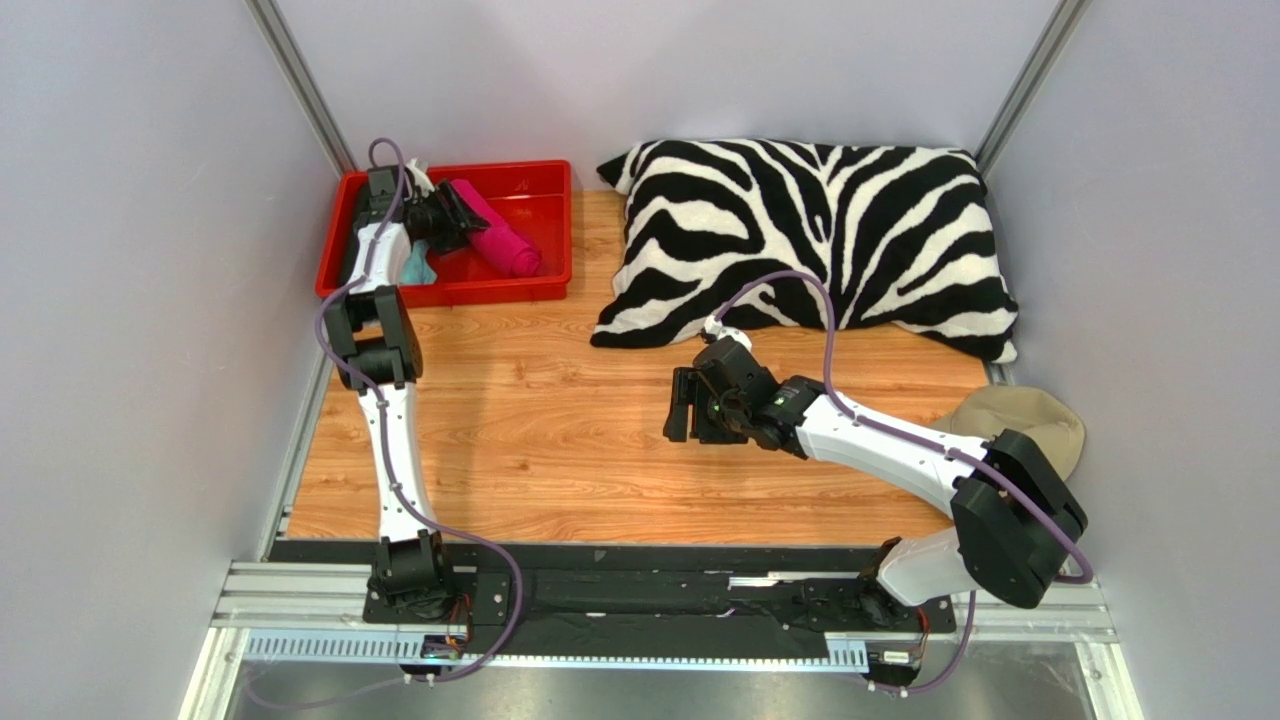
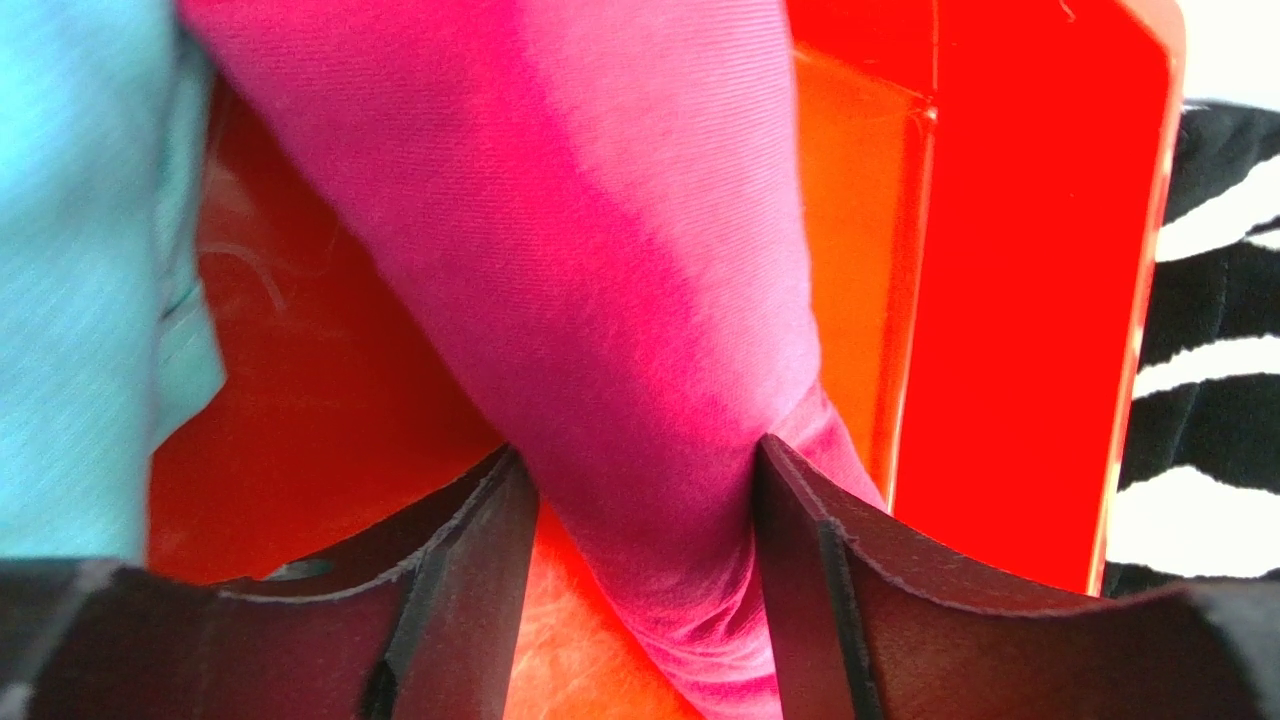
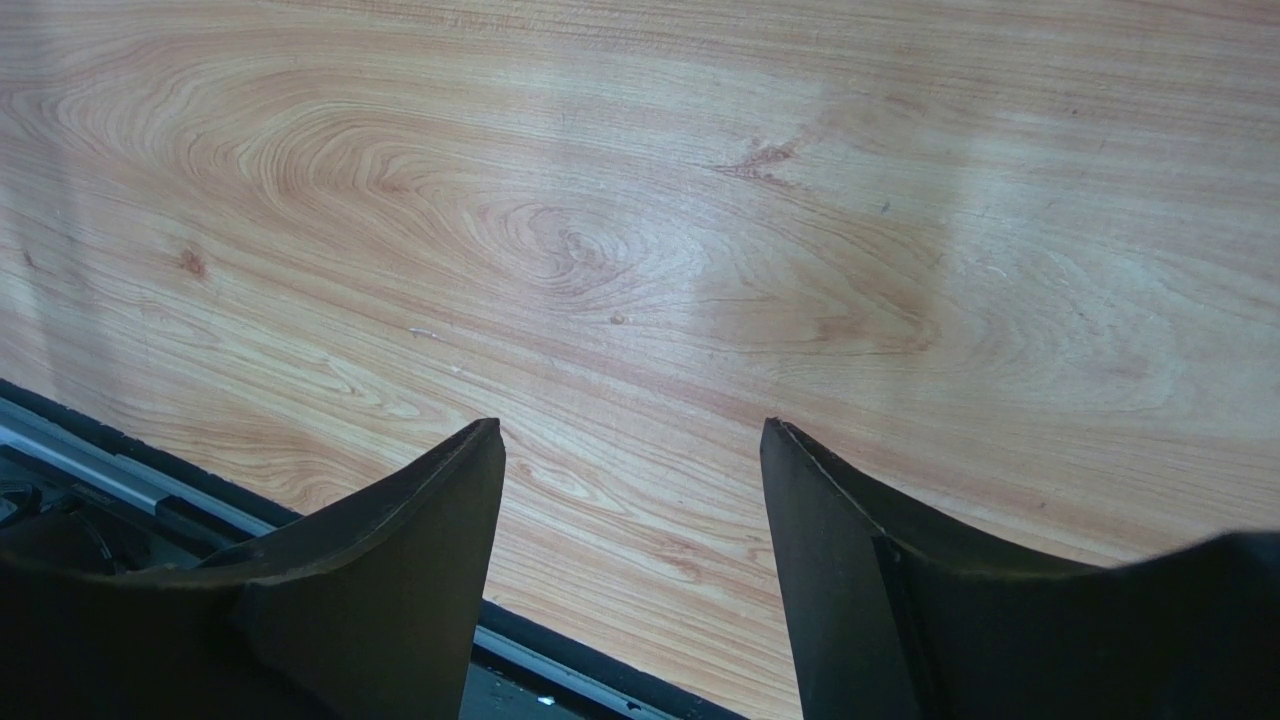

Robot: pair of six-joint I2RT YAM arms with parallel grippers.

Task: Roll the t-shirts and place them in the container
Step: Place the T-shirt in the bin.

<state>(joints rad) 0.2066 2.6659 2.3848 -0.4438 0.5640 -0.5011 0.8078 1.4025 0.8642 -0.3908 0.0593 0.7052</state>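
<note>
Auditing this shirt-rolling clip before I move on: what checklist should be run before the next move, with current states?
1. Pink t-shirt rolled and lying in the red tray: ok.
2. Teal t-shirt in the tray beside the pink one: ok.
3. Left end effector free of the pink t-shirt: cannot tell; the roll lies between its fingers, touching one.
4. Right end effector open and empty: ok, above the bare table.
5. Right end effector apart from the zebra pillow: ok.
</note>
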